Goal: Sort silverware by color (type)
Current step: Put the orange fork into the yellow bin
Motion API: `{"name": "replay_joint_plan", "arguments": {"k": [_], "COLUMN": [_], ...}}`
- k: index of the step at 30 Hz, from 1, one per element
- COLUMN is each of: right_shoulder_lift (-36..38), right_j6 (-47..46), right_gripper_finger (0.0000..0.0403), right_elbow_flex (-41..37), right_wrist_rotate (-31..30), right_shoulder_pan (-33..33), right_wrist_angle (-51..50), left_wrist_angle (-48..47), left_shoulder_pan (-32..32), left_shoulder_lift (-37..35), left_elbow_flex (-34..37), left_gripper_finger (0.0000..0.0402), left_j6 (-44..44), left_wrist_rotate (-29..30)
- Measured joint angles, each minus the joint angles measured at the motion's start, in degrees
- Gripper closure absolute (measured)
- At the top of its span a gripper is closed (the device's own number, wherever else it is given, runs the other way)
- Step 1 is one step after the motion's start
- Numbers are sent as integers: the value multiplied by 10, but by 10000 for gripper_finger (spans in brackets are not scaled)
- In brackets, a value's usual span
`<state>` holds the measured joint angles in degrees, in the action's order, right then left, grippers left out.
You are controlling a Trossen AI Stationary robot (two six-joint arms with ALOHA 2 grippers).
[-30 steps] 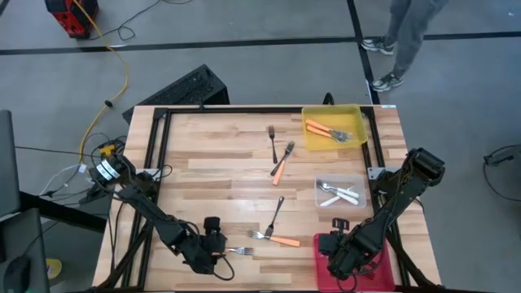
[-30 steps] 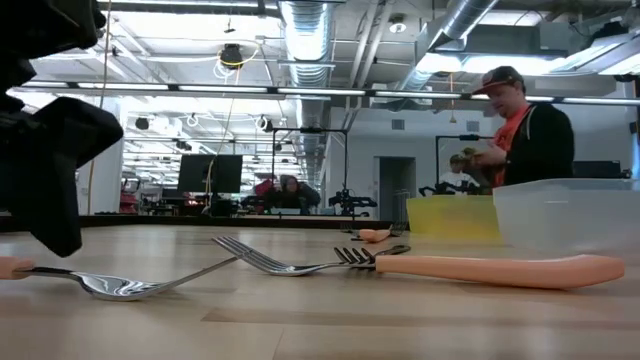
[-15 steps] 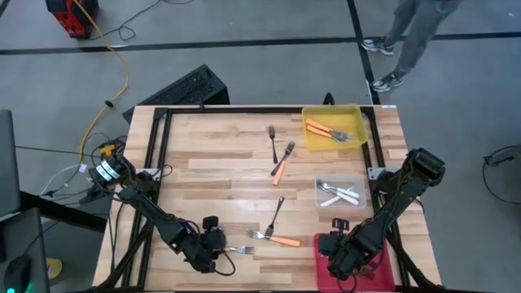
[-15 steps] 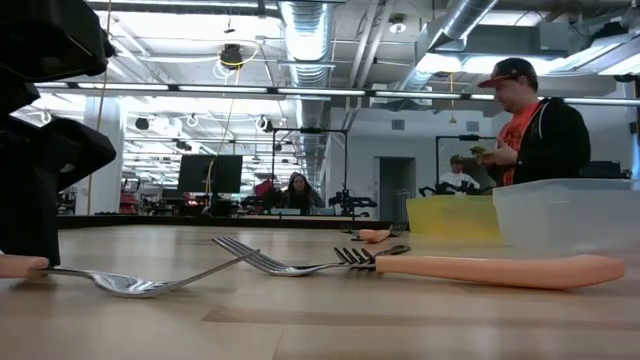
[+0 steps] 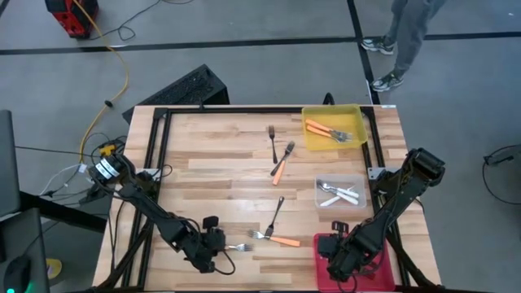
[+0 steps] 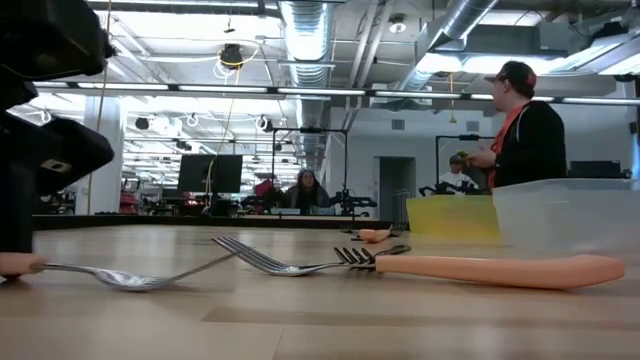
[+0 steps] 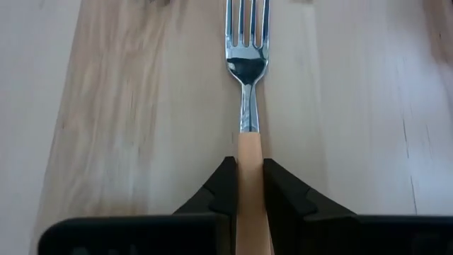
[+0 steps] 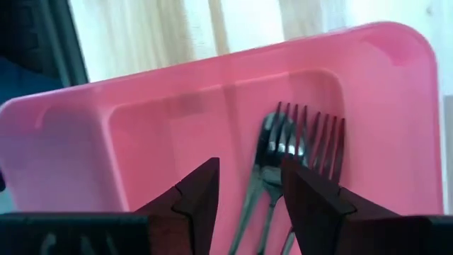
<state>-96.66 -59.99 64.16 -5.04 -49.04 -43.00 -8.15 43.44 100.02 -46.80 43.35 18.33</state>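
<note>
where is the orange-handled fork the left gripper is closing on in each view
High view: orange-handled fork lies at the near left of the table, handle inside the left gripper.
Low view: far left, tines arching off the wood, handle end under the dark gripper.
Left wrist view: centre, handle pinched between the fingers.
Right wrist view: not in it.
Shared landmark: the left gripper on the handle.

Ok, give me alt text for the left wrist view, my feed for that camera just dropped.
The left gripper is shut on the orange handle of a fork, one dark finger on each side. The fork lies flat on the wooden table, its metal tines pointing away from the gripper.
</note>
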Motion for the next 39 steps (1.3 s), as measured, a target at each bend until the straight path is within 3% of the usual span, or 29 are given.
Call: {"name": "replay_joint_plan", "arguments": {"k": [11,20,25,31,34,39], "right_shoulder_lift": [10,93,152,209,235,274], "right_j6": [28,21,75,245,317,451], "right_gripper_finger": [225,238,244,244,244,244], "right_elbow_flex": [29,30,30,30,30,29], "right_wrist_rotate": [5,-33,-132,-381,-470,-496], "right_shoulder_pan": [-9,-9,-12,-41,-46,-20], "right_wrist_angle": [-32,-48,-23,10,15,53], "left_wrist_angle": [-98,-103,-97,6,91,191], "left_shoulder_pan": [-22,-40,-50,-58,-72,-124], "left_shoulder_lift": [-76,-133,-174,-216,-225,-232], "left_elbow_flex": [1,1,1,0,0,0], "left_gripper_finger": [376,376,376,376,376,376], "left_j6": [-21,-68,-108,-232,-330,-439], "left_wrist_rotate": [51,127,202,267,223,88]}}
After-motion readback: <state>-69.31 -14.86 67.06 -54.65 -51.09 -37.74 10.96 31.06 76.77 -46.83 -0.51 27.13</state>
